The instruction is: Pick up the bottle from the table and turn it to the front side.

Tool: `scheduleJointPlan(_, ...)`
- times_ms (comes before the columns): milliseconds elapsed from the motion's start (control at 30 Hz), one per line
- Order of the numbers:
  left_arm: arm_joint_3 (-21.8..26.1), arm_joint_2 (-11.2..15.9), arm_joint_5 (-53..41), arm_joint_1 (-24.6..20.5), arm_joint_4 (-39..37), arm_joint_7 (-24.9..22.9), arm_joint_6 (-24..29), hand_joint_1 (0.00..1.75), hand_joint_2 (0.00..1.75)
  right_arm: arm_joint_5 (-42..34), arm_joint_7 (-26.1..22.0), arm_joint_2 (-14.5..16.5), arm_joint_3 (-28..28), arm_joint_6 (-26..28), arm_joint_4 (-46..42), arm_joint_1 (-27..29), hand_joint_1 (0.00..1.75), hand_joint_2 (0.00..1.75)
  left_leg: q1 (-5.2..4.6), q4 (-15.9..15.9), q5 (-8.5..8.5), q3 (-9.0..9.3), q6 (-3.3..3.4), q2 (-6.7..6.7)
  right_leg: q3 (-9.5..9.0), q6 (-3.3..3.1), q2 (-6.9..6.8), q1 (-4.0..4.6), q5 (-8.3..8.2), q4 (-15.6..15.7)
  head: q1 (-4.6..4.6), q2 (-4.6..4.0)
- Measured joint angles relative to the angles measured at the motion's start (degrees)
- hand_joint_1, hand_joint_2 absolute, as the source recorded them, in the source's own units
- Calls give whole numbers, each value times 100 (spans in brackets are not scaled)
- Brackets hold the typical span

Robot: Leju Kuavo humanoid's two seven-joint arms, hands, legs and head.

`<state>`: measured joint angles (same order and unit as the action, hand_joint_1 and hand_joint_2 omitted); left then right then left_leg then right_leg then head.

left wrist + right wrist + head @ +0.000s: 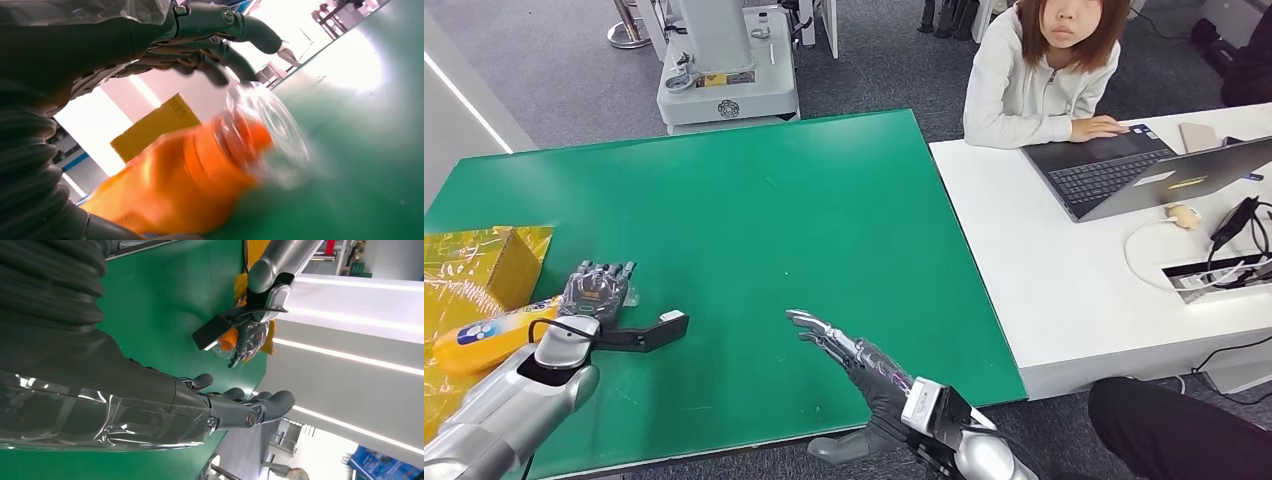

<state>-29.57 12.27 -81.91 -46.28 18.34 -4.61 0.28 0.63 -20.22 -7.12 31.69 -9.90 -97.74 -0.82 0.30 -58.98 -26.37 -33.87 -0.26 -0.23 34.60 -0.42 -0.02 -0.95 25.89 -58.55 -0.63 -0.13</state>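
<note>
- The step in hand looks like the pick-up: the left robot hand (596,290) is over the bottle (486,338) at the near left of the green table (804,210), its fingers curved over the cap end.
- Whether that hand already grasps the bottle I cannot tell; the left wrist view is blurred, and the fingers (225,55) seem to sit above the bottle (185,185) rather than tight on it.
- The right robot hand (854,355) is released, fingers stretched out flat above the table, well apart from the bottle and holding nothing.
- The next move calls for a firm wrap around the body, then a lift and a roll so the label faces forward.
- The bottle lies on its side, orange-yellow with a blue and white label and a clear cap (272,135), beside a yellow box (499,262) on crinkled gold wrapping.
</note>
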Motion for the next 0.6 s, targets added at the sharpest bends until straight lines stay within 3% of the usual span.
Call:
scheduleJointPlan(433,239,5,54,87,-14,76,129,0,175,-3,-9,-1,-17,-29,2,4,0,175,0,0,0,0,0,1,1,0,1,0,0,1,-1,0)
scheduleJointPlan(600,458,-121,263,204,-12,472,947,0,175,-38,-31,-1,-29,-22,20,0,0,175,0,0,0,0,0,1,1,0,0,0,0,2,0,0)
